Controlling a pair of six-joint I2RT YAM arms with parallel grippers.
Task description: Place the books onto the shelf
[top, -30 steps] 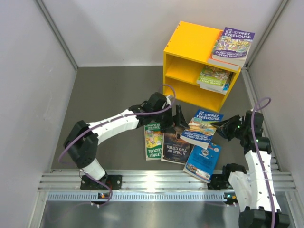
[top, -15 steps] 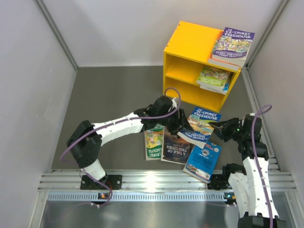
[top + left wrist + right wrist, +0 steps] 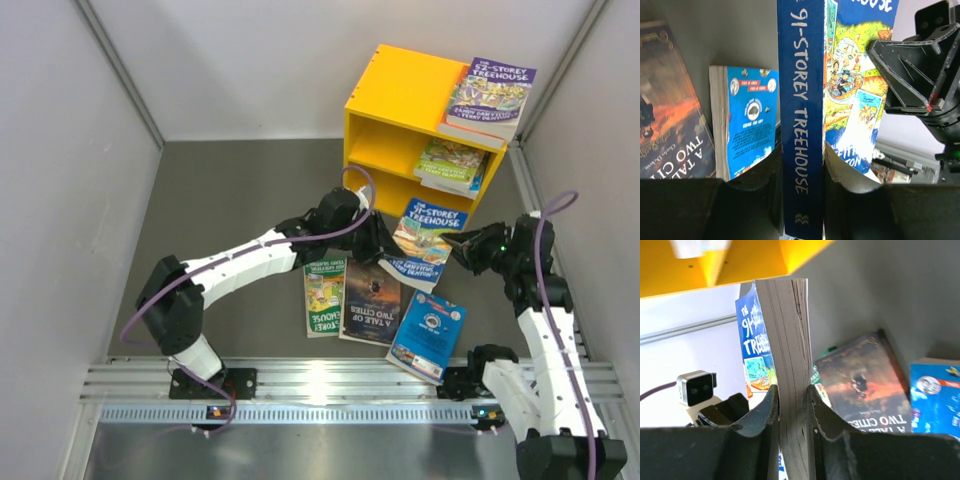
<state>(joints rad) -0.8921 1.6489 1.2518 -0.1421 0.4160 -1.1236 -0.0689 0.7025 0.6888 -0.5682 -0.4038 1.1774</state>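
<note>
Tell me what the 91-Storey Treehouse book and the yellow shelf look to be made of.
The 91-Storey Treehouse book: paper with a smooth printed card cover; the right wrist view shows its greyish page edges. The yellow shelf: flat rigid boards with a smooth, even yellow finish, probably painted wood or plastic; no grain shows.

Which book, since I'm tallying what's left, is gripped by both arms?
The blue "91-Storey Treehouse" paperback: the left end effector pinches its spine, the right end effector its page edge; the rest lie ungripped.
</note>
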